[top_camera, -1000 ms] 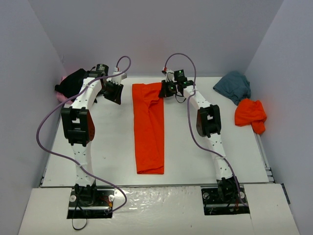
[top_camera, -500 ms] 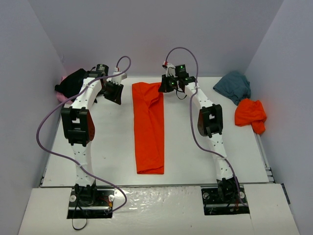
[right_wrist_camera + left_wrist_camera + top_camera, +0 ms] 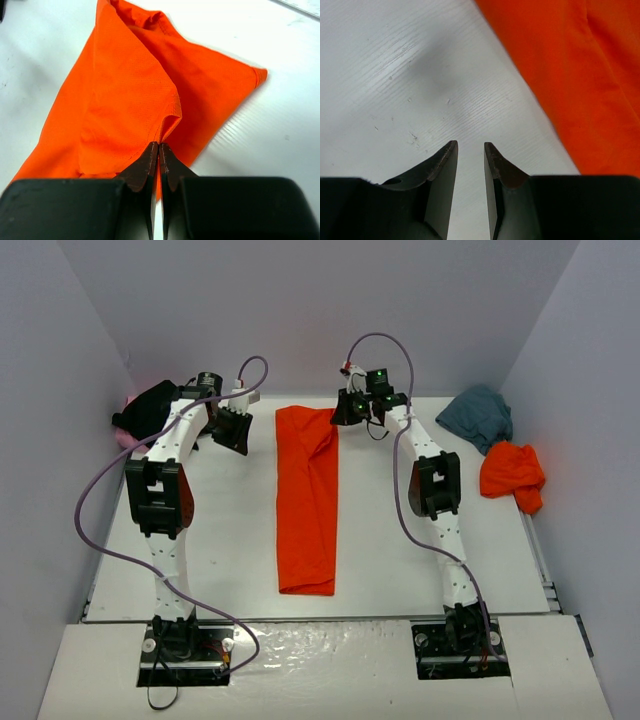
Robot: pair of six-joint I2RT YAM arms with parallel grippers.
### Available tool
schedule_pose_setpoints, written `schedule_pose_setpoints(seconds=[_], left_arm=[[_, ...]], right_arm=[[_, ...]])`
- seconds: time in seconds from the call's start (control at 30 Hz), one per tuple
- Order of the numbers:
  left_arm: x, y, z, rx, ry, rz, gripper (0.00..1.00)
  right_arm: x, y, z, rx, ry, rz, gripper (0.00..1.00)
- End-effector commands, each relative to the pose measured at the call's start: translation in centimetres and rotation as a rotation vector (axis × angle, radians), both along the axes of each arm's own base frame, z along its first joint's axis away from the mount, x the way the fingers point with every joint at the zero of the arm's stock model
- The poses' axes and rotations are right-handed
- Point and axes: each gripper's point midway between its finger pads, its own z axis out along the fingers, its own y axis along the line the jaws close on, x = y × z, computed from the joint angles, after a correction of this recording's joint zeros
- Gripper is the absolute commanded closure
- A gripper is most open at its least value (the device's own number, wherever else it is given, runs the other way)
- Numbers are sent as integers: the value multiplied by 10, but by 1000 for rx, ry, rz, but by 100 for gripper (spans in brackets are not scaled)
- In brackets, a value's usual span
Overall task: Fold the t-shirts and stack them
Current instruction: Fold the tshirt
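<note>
Left fingers (image 3: 442, 170) slightly apart — right fingers (image 3: 144, 170) together

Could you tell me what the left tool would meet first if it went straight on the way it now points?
Most likely the bare table; the orange shirt lies off to one side of the left tool, though depth is unclear.

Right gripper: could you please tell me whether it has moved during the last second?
Yes. The right gripper, shut on the orange t-shirt, has moved slightly toward the back wall and a little rightward.
</note>
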Motion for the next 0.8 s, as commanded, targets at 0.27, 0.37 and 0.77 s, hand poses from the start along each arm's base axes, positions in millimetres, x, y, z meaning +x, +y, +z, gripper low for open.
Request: schedule_pose_setpoints(seconds=[0.27, 0.37, 0.77], left_arm=[[4, 0, 45, -27, -108, -3, 75], [4, 1, 44, -23, -110, -2, 75], [-25, -68, 34, -124, -36, -179, 87]], right_arm=[[6, -20, 103, 79, -159, 0, 100], [3, -17, 107, 87, -161, 13, 100], [5, -14, 92, 76, -138, 3, 100]])
